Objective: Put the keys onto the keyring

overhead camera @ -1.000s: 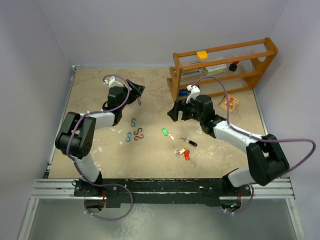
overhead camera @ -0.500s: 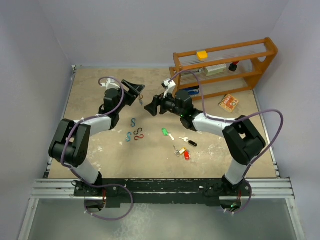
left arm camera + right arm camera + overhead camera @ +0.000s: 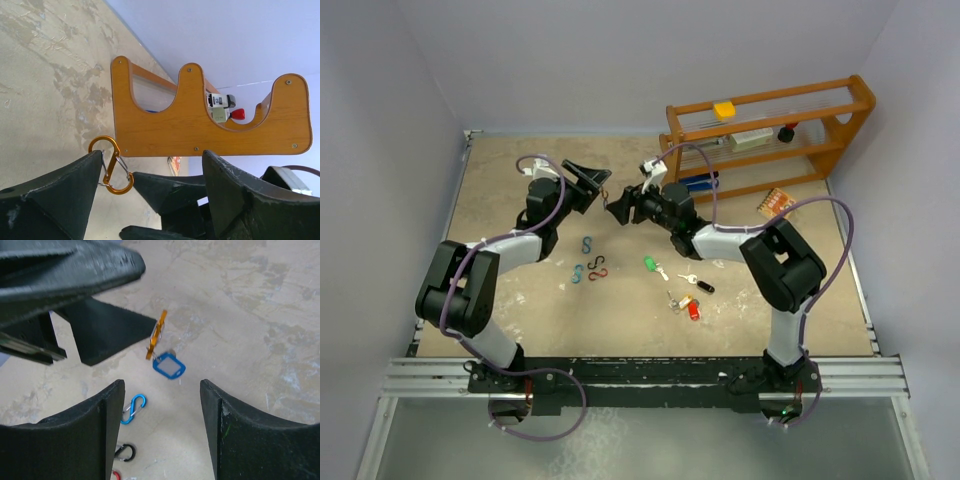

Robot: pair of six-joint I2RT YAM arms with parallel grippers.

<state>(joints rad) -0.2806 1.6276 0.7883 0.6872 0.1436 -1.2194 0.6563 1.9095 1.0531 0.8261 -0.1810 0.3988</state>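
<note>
In the top view, the rack [image 3: 760, 130] stands at the upper right of the table [image 3: 490, 180]. A small packet [image 3: 777, 204] lies just below the rack's right end. The left gripper [image 3: 600, 190] and right gripper [image 3: 616, 208] face each other at upper centre, left of the rack. The keyring [image 3: 111, 165] sits between them, against a finger of the left gripper, and 1 tagged key [image 3: 169, 366] hangs just under it. Below the grippers, 4 clips [image 3: 597, 267] lie close together, left of centre. The other keys [image 3: 693, 311] lie to the right of the clips, near the middle of the frame and well apart from the rack.
</note>
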